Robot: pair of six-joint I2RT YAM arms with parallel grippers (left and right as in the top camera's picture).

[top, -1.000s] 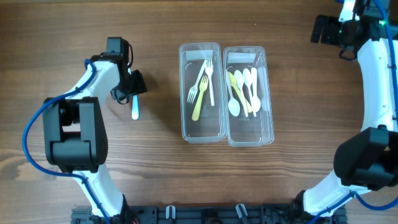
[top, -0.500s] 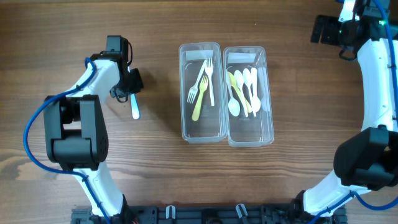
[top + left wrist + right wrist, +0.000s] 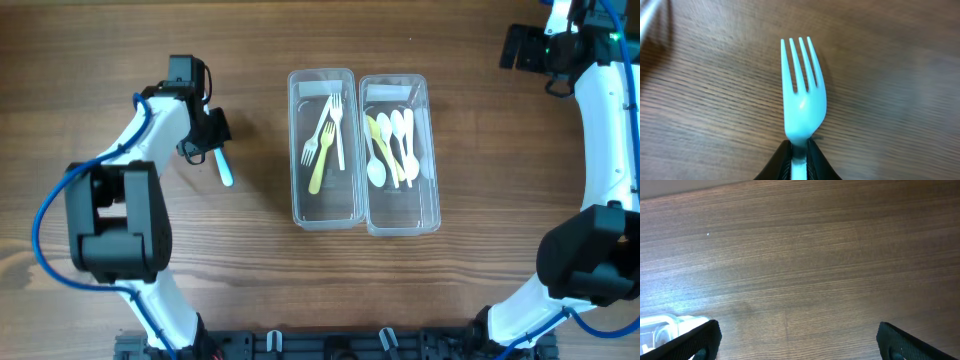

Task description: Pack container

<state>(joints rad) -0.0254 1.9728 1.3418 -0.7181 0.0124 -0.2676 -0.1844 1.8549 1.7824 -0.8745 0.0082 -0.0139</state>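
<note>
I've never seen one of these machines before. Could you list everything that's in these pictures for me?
left container: 1, clear plastic, mid-table.
right container: 1, clear plastic, right beside the other one.
packed forks: about three, white and yellow-green, in the left container.
spoons: several, mostly white, one yellow-green, in the right container.
light blue fork: 1, left of the containers, gripped by its handle.
table: 1, brown wood.
left gripper: 1, black, closed on the light blue fork.
right gripper: 1, black, open, far right corner.
</note>
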